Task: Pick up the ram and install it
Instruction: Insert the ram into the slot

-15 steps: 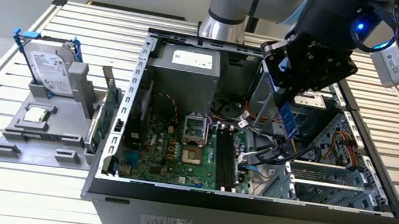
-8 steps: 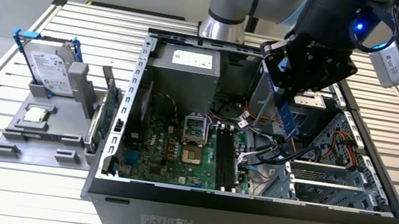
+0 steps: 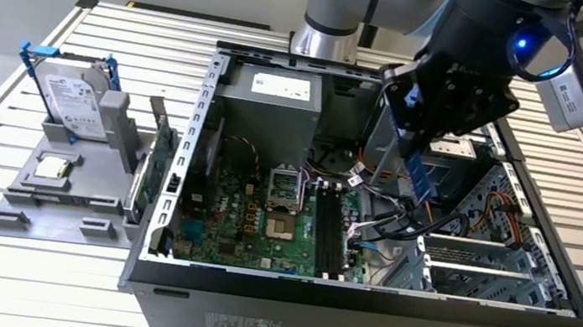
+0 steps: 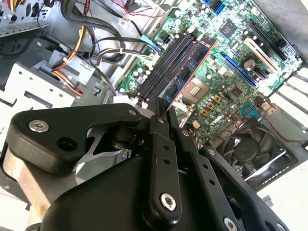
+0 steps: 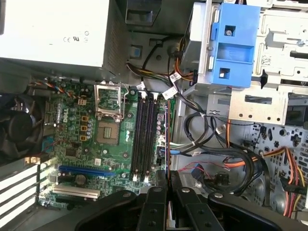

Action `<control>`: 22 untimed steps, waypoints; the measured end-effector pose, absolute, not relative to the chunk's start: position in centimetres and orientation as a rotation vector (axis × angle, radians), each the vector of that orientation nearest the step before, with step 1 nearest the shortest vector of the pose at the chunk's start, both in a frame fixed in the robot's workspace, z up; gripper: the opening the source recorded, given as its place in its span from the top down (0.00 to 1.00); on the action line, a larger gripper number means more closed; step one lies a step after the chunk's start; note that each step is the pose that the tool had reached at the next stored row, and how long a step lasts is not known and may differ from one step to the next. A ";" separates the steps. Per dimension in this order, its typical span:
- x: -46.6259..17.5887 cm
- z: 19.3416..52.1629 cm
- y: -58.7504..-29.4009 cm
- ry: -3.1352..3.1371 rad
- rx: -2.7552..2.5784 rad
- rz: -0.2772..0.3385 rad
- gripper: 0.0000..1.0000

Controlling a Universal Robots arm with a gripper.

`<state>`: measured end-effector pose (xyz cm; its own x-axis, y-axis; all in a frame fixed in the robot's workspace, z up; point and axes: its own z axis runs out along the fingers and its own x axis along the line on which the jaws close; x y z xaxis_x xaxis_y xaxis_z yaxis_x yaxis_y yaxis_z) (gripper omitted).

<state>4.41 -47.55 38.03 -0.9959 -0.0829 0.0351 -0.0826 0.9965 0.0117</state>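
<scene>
One thin green-blue circuit-board ram stick (image 4: 187,72) sits pinched in my black gripper (image 4: 159,115) above the long black memory slots (image 4: 166,65); I'd square it to a slot before pressing.

The ram (image 3: 417,176): a long, narrow blue-green board carrying a row of small black chips, with a copper-coloured contact edge, as the second wrist view (image 4: 190,72) shows. In the exterior view it sits right of centre in the frame, clamped near its middle by the gripper (image 3: 416,139). It hangs tilted, its lower end toward the exterior view's right, above the open case (image 3: 364,296). In the first wrist view it appears edge-on (image 5: 167,144), parallel to the black memory slots (image 5: 144,137) and not seated.
</scene>
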 end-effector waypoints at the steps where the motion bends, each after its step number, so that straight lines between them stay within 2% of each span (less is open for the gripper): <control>1: 4.4 38.0 -47.5 -3.103 0.129 -0.016 1.00; 22: 4.4 36.8 -47.5 -3.103 0.129 -0.016 1.00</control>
